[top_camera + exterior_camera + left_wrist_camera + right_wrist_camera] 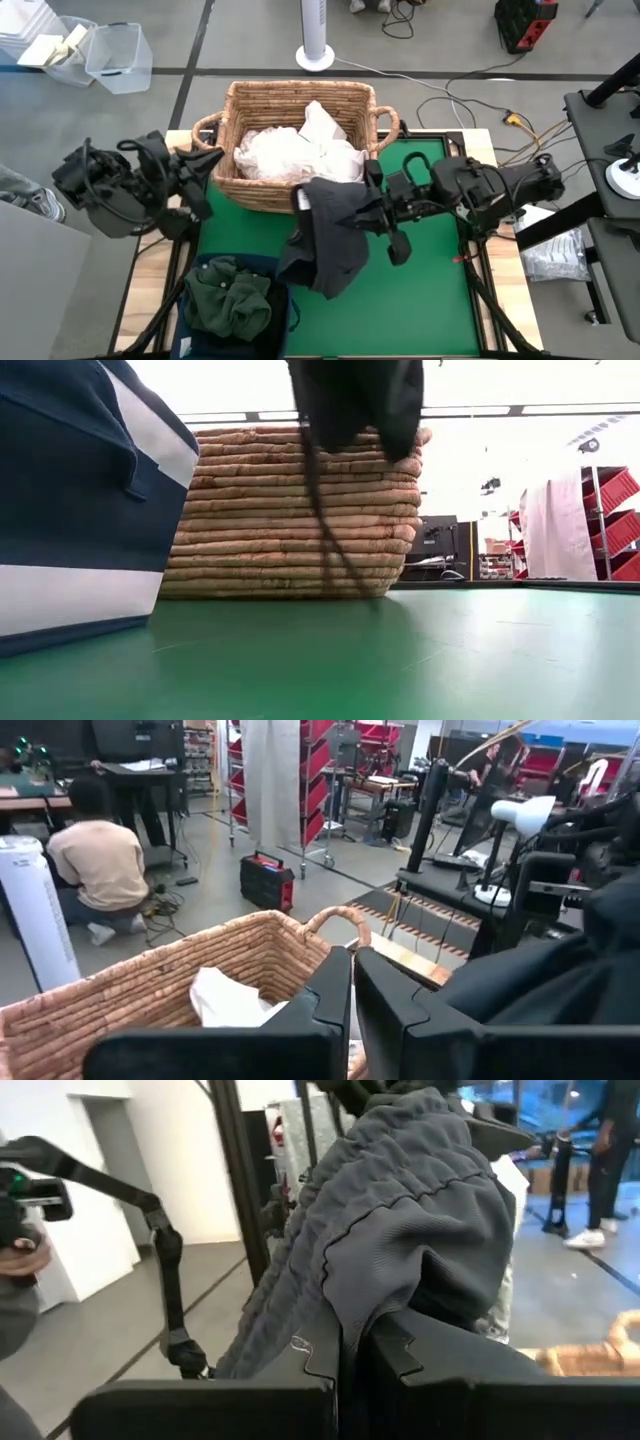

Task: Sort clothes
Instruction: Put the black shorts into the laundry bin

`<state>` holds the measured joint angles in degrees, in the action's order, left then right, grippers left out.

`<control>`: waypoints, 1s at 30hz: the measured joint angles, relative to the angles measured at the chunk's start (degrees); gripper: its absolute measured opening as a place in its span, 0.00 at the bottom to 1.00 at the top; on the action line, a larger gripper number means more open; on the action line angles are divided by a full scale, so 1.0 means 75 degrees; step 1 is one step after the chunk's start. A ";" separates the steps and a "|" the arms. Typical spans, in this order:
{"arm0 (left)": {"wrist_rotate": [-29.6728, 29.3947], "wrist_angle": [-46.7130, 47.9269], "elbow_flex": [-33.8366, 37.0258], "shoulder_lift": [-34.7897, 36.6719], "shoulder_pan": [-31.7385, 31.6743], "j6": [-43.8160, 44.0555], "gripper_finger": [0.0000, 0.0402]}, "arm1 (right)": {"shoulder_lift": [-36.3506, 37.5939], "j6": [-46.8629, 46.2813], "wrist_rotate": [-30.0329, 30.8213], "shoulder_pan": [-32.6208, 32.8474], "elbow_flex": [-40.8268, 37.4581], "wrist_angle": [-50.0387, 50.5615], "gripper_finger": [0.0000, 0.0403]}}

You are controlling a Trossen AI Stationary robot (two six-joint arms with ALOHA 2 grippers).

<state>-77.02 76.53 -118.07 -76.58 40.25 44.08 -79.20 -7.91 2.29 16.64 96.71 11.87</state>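
Dark grey garment (325, 240) hangs lengthwise off the table, pinched at its top in the right gripper (372, 212), the navy bin (283, 268) of dark clothes at its 8 o'clock, the wicker basket (230, 130) of whites at 12; left gripper (205, 162), fingers together, idles by the basket.

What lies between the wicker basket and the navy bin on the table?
In the high view, only bare green mat separates the wicker basket from the navy bin; the dark grey garment in the right gripper hangs beside that stretch.
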 joint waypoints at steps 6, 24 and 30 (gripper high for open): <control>0.0194 0.0004 -0.0258 -0.0012 0.0006 -0.0008 0.00 | -0.0828 0.0293 -0.0314 0.0000 0.1277 0.0245 0.02; 0.0825 0.0036 -0.1251 0.0045 0.0062 -0.0496 0.00 | -0.3723 0.1428 -0.0543 0.0173 0.4593 -0.0224 0.02; 0.1207 0.0045 -0.1927 0.0144 0.0085 -0.1035 0.00 | -0.4422 0.1881 -0.0531 0.0198 0.5044 -0.1338 0.02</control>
<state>-67.96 76.87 -132.52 -75.50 40.88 36.31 -112.36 6.20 -1.70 18.13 134.54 1.83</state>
